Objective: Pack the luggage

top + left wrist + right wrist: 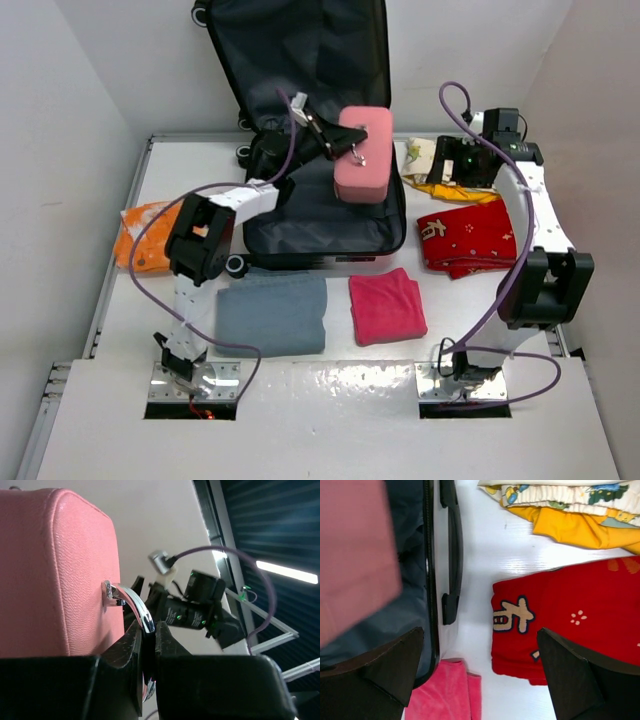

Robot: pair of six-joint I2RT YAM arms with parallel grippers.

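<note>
Right now the left jaws pinch only the thin chrome pull (132,602) of the pink case (363,155), hanging it over the luggage (320,225), which lies open at the counter's far middle with its lid against the wall. That slick pull could slip or let the case swing, dropping it on the rim. The right jaws hang wide, empty, beside the red cloth (570,610).

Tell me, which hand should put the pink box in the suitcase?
The left hand. It is shut on the silver handle of the pink box, holding it above the open suitcase. The right hand is open and empty, near the red cloth.
</note>
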